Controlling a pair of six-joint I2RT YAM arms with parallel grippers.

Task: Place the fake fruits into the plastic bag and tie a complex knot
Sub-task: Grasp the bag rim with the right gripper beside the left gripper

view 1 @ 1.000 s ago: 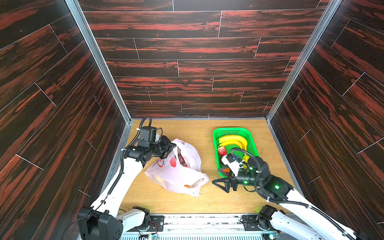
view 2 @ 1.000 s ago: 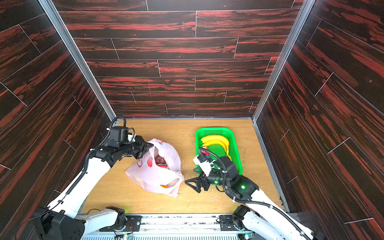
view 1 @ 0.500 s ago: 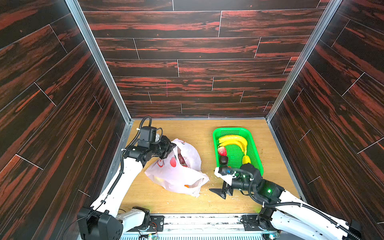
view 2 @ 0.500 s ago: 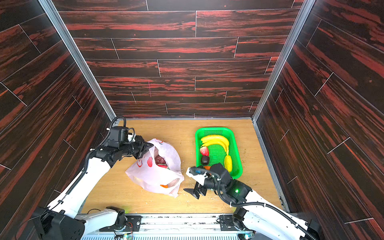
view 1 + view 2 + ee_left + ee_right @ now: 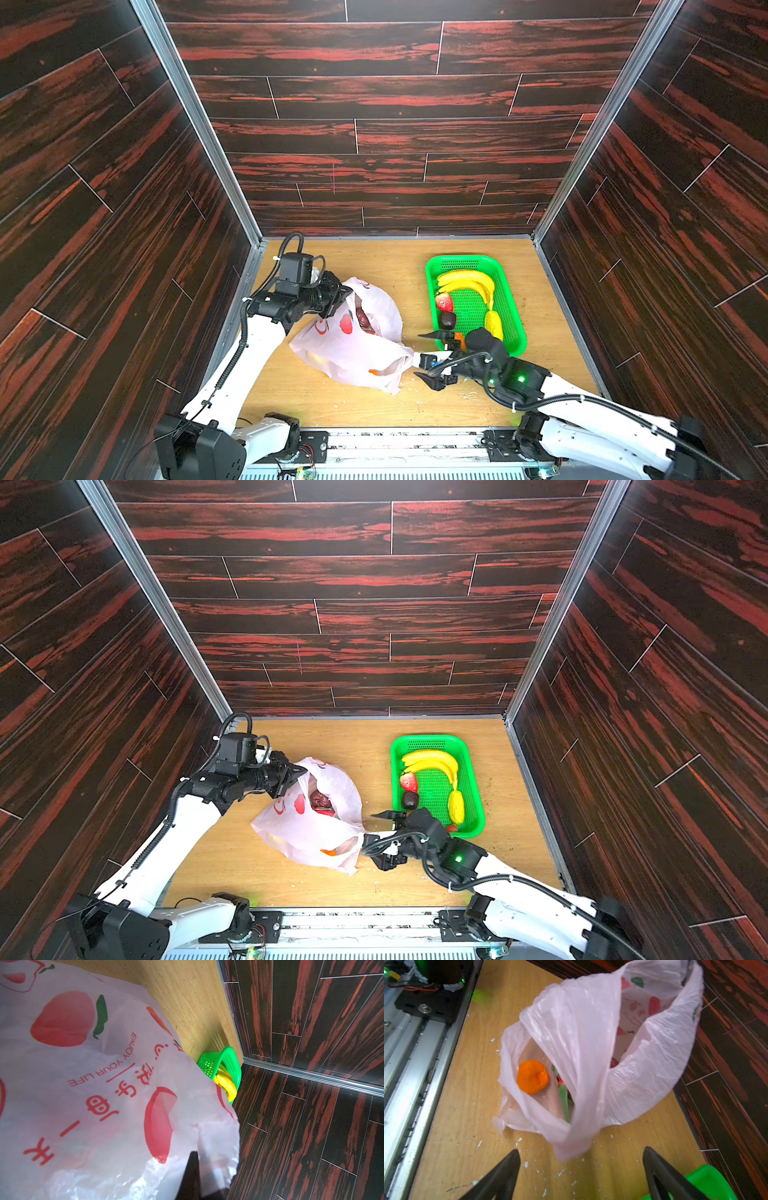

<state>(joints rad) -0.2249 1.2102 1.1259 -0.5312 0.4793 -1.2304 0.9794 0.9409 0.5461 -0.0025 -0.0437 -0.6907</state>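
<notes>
Thin pinkish film, the plastic bag slumps on the worktop between its left edge and its middle. The left pincer is pressed together on the bag's rim on the side toward the left edge and lifts it, apparently so that the mouth gapes toward the other arm. An orange and a dark red fruit lie inside.

The right pincer is spread wide and empty, low near the front edge, with the loose handle strip drooping just ahead of its jaws. A banana bunch, strawberry, dark purple ball and lemon wait in the green basket nearer the right edge. Loading looks unfinished, with no knot begun.
</notes>
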